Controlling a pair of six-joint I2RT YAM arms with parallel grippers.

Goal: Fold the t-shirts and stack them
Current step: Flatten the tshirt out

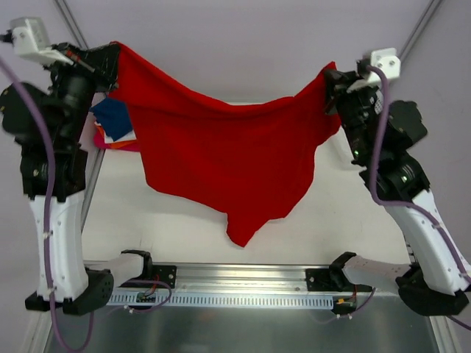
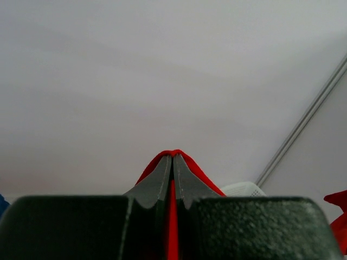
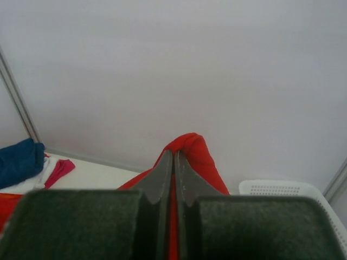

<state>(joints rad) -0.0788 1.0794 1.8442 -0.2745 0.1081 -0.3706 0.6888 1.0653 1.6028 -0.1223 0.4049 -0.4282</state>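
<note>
Only the overhead view showed the whole red shirt [image 1: 228, 162], stretched between both arms above the table [image 1: 184, 220]. It sagged in the middle, and a point of cloth drooped toward the table's near edge. All three views caught part of the white mesh basket [image 3: 293, 195]. A small folded stack [image 1: 112, 123], navy on top, lay at the table's left edge. The left gripper [image 2: 173, 158] and right gripper [image 3: 173, 154] each had fingers pinched tight on a red corner.

Bright, even, diffuse light; the large bright red cloth t-shirt [image 1: 221, 154] looks saturated. Both wrist views are soft and hazy, their dark foreground blurred.
</note>
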